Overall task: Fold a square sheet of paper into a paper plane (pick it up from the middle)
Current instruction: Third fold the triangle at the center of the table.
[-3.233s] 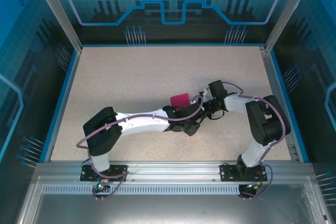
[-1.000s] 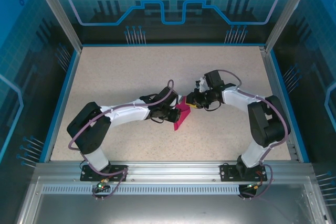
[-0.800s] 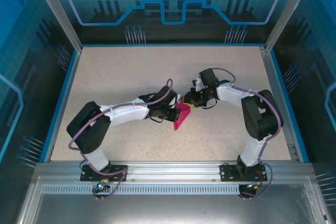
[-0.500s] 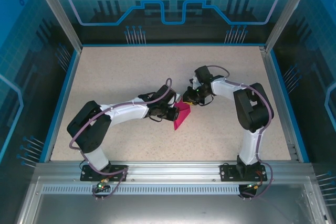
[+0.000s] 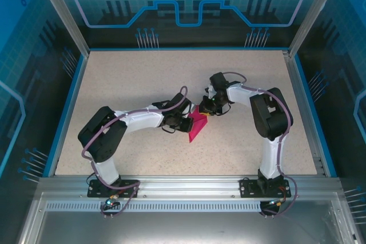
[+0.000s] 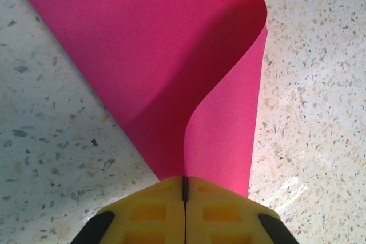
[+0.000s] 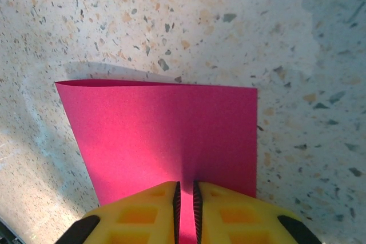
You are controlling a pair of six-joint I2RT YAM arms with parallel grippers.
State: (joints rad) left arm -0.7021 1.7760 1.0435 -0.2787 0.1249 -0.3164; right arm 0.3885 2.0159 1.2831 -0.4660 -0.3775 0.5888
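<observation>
I hold the square sheet of paper (image 5: 198, 124) near the middle of the table (image 5: 131, 78), doubled into a loose curl. My left gripper (image 6: 184, 187) is clamped flat on one edge, and my right gripper (image 7: 185, 190) is on the middle of the sheet, fingers almost together. If I pull the grippers apart, the thin sheet could tear or slip free. Uneven edges pressed onto the table would crease crooked.
</observation>
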